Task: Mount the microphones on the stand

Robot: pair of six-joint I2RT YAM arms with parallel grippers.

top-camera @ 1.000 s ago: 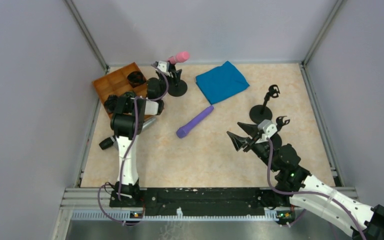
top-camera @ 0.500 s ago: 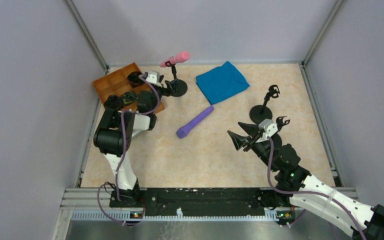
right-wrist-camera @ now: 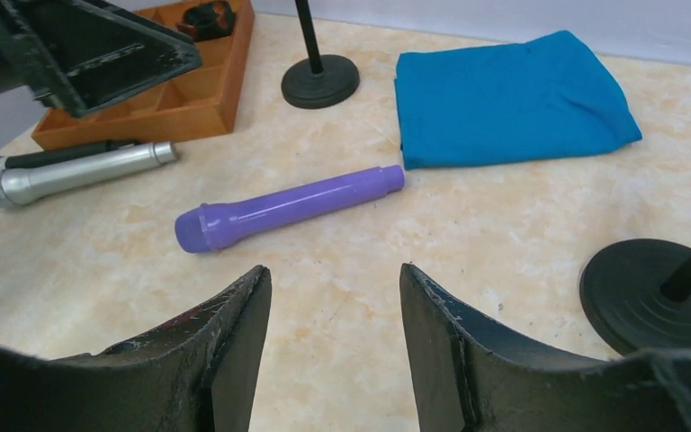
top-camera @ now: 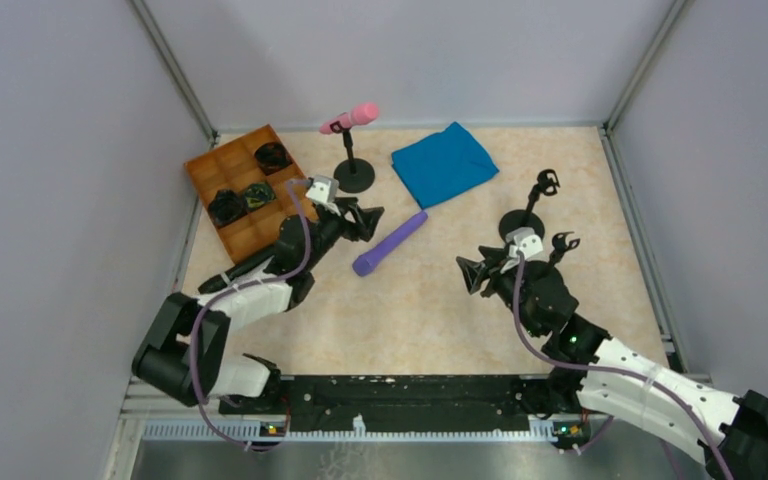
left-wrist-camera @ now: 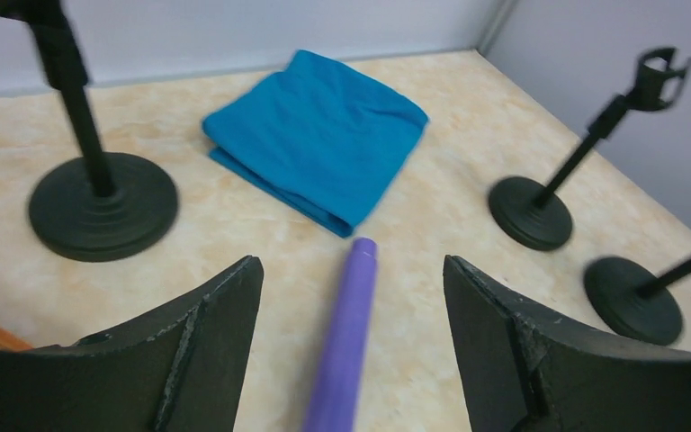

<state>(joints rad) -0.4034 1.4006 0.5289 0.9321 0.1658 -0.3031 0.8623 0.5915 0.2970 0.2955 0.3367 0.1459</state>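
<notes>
A pink microphone point(top-camera: 352, 117) sits in the back stand point(top-camera: 354, 177). A purple microphone point(top-camera: 390, 243) lies on the table in the middle. My left gripper point(top-camera: 370, 222) is open and hovers well above the table, pointing toward its thin end; in the left wrist view point(left-wrist-camera: 351, 265) the purple microphone point(left-wrist-camera: 346, 333) runs between the jaws, untouched. My right gripper point(top-camera: 470, 275) is open and empty, short of the purple microphone's head point(right-wrist-camera: 202, 227). Two empty stands point(top-camera: 535, 205) point(top-camera: 563, 243) are at the right. A silver microphone point(right-wrist-camera: 76, 171) lies at the left, with a black one point(right-wrist-camera: 18, 162) beside it.
A folded blue cloth point(top-camera: 444, 162) lies at the back centre. An orange compartment tray point(top-camera: 235, 190) with dark items stands at the back left. Grey walls close the table on three sides. The near empty stand's base point(right-wrist-camera: 652, 292) is close to my right gripper.
My left arm has swung away from the pink microphone's stand, toward my base, and now points toward the purple microphone's thin end. My right gripper has shifted slightly left.
</notes>
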